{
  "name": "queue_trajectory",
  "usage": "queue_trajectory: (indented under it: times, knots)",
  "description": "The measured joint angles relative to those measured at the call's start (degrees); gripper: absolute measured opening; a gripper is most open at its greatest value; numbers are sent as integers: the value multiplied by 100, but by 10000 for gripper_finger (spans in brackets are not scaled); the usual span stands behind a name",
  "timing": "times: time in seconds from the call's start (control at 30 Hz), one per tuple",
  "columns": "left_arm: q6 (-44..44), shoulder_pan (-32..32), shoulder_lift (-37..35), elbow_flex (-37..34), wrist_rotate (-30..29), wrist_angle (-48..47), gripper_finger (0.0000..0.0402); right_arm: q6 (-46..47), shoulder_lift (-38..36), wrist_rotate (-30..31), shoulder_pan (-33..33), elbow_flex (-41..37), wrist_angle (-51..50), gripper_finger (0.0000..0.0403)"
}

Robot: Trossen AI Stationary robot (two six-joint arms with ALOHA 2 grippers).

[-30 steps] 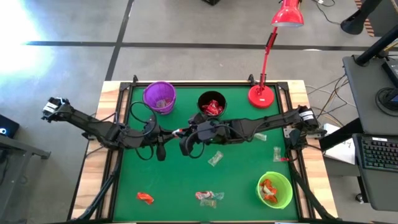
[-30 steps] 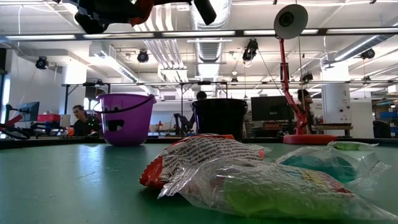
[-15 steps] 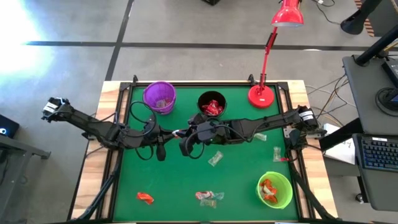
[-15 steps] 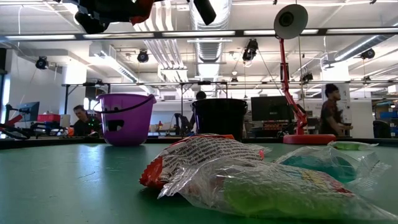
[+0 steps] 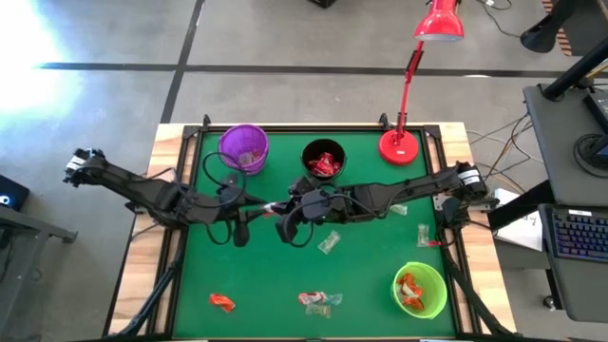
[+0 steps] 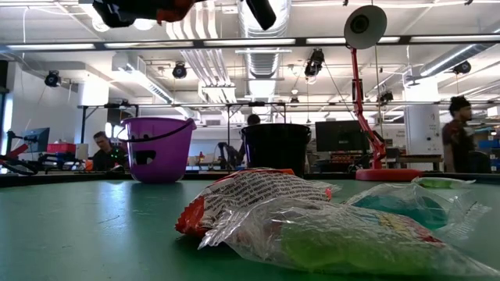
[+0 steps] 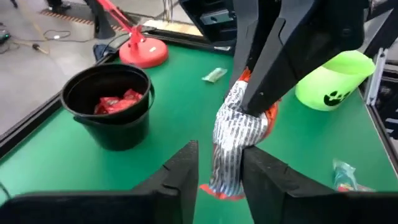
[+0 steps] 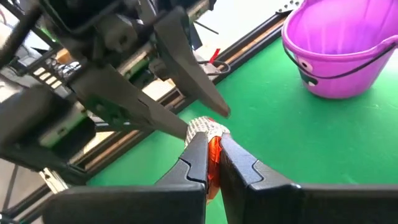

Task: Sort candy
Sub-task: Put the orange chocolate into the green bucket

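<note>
Above the table's middle the two grippers meet tip to tip. My right gripper [image 8: 211, 142] is shut on a candy [image 7: 233, 140] in a silver-striped wrapper with orange-red ends. My left gripper [image 7: 221, 152] is open, one finger on each side of the candy's lower part; I cannot tell whether it touches. More candy lies loose on the green mat [image 5: 221, 302] [image 5: 318, 301] [image 5: 329, 241] [image 5: 424, 234]. The purple cup [image 5: 244, 147], the black cup [image 5: 324, 161] and the green cup [image 5: 419, 290] stand on the mat. My right gripper pinches the candy's orange-red upper end [image 8: 213, 148] between its two fingers. The fingers come from the table's right, slanting a little downward. The wrapper hangs below them, clear of the mat, with its silver part [image 7: 230, 134] reaching down between my left gripper's fingers.
A red desk lamp [image 5: 399, 144] stands at the far edge, right of the black cup, which holds red candy. The green cup holds orange candy. Close to the low camera lie a red-and-silver candy [image 6: 250, 199] and clear green ones [image 6: 344, 238]. People move in the room behind.
My left gripper has risen a little above the table's middle. The candy stays where the two grippers meet.
</note>
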Motion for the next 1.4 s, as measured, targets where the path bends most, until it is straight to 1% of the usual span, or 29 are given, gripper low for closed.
queue_trajectory:
  times: [0.17,0.27,0.4,0.5,0.57,0.67,0.83,1.0,1.1,1.2,1.4]
  knots:
    - [336,-8,-5,335,1,-92,118,83,-82,46,55,2,-308,9]
    - [599,-4,-28,522,-33,-50,121,190,-78,21,108,-8,-534,9]
    - [648,-4,-20,611,-26,-176,122,330,-172,44,225,-13,-848,9]
    - [644,-7,-29,679,-23,-410,122,567,-253,49,340,0,-1281,9]
    - [616,-7,-28,694,-15,-577,122,808,-295,43,464,0,-1879,9]
    - [586,-11,-31,757,-13,-806,122,1500,-393,24,740,-2,-2861,9]
    - [574,-11,-40,763,-11,-884,122,3026,-495,32,1354,-2,-4489,9]
    - [564,-11,-42,763,-11,-877,122,4606,-524,33,2063,-2,-5712,9]
    - [559,-11,-42,763,-9,-843,122,5520,-530,23,2455,-2,-6285,9]
    - [498,-11,-42,763,-7,-835,122,6298,-530,-115,2818,0,-6614,9]
    - [494,-11,-42,760,-4,-837,122,7416,-530,-531,3469,0,-6959,9]
